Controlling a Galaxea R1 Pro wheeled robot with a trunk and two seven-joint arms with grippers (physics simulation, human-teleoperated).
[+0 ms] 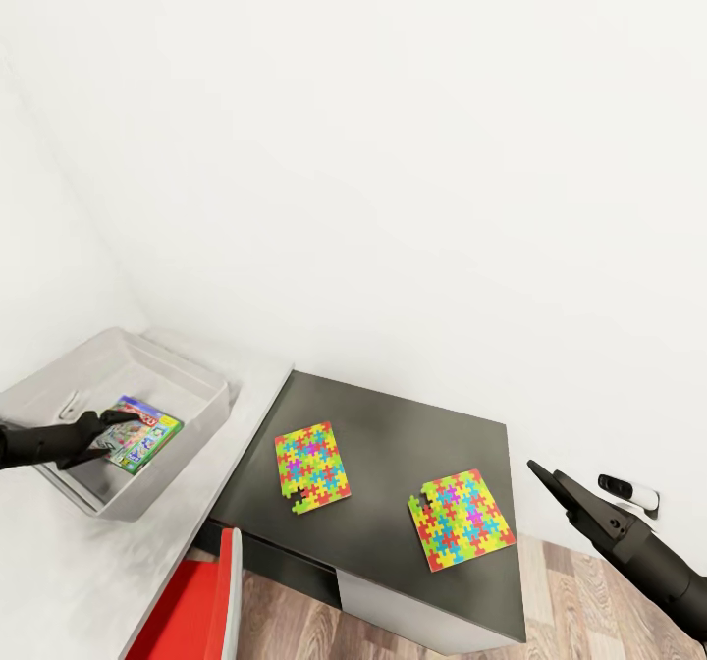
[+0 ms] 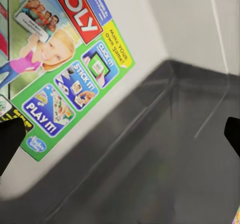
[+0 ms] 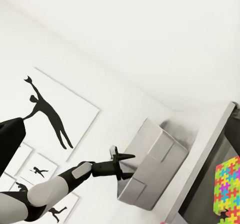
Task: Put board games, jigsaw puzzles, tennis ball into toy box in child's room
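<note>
The grey toy box [image 1: 196, 385] stands on the pale table top [image 1: 59, 562]. A green-edged board game [image 1: 143, 432] lies flat inside it, its printed lid [image 2: 60, 69] close under my left gripper [image 1: 103, 439]. That gripper [image 2: 120, 136] is open above the bin floor, with nothing between its fingers. Two jigsaw puzzles [image 1: 312, 466] [image 1: 462, 520] lie on the table's dark end section [image 1: 393, 424]. My right gripper [image 1: 550, 488] hangs open off that section's right end, holding nothing. The tennis ball and the bed are out of view.
A red chair [image 1: 191, 606] stands at the table's front edge. The white wall runs close behind the table. A small white device [image 1: 628, 490] sits low on the wall at right, above the wooden floor [image 1: 589, 601]. Framed figure prints [image 3: 55, 114] hang on the far wall.
</note>
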